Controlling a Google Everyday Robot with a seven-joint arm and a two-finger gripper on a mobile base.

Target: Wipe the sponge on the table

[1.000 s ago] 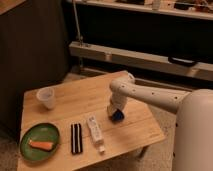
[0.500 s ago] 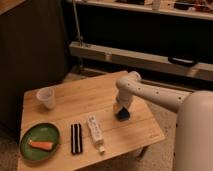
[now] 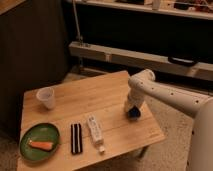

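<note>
Camera view. The low light-wood plank worktop has the small bright-blue wavy-edged sponge over it, close to its right-hand edge as pictured, about midway between the far and near corners. The tool is right at the sponge, over the wood. Whether it is clamped on the sponge or merely bearing on it cannot be told.

Hazards:
- A stroke toward the right-hand edge would probably carry the sponge over it.
- A stroke toward the near left could strike the white tube beside the black-and-white striped flat bar.
- Too light a grip or pressure would leave the sponge behind.

The white arm reaches in over the right-hand edge, bends at a rounded joint and drops steeply to the tool.
</note>
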